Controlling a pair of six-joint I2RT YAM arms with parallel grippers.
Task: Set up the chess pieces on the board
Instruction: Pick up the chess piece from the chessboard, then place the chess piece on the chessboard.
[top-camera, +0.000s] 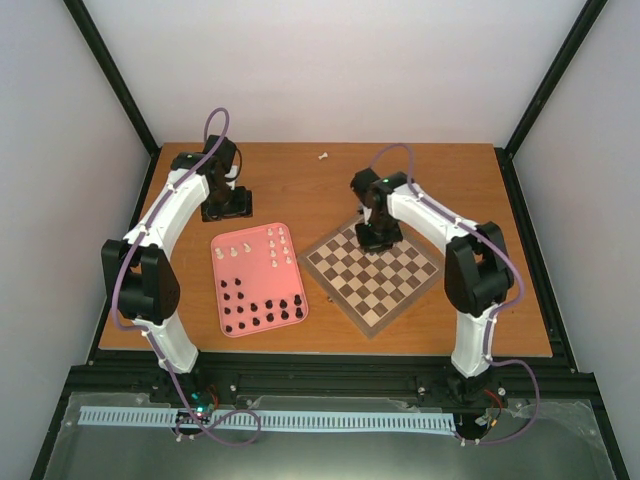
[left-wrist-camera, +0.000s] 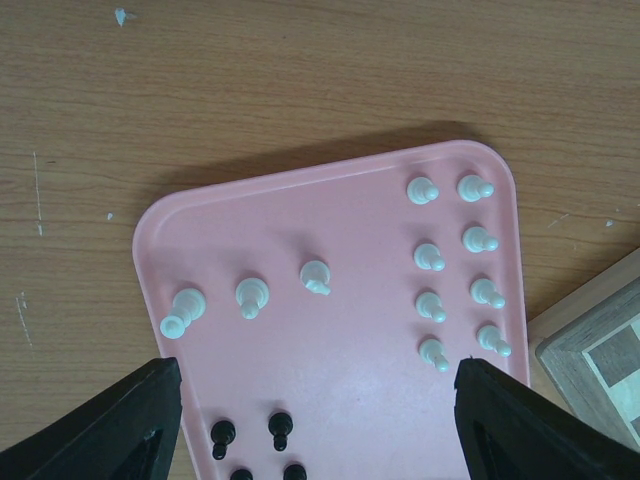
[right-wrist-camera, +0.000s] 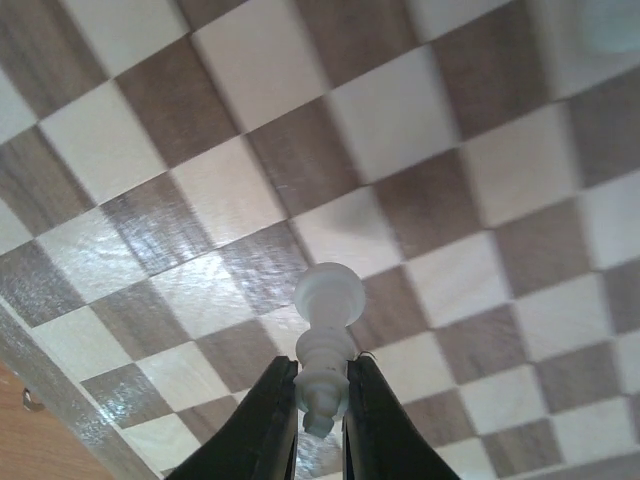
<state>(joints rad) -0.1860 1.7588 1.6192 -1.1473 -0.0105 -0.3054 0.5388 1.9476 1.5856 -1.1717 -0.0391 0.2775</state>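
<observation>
While the left hand (left-wrist-camera: 318, 372) gapes, the right hand (right-wrist-camera: 322, 400) pinches a cream-white chess piece (right-wrist-camera: 328, 295) — round-headed.

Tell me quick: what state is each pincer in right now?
Left pincer: open, holding nothing, over the pink tray.
Right pincer: closed on a white chess piece, over the board.
</observation>
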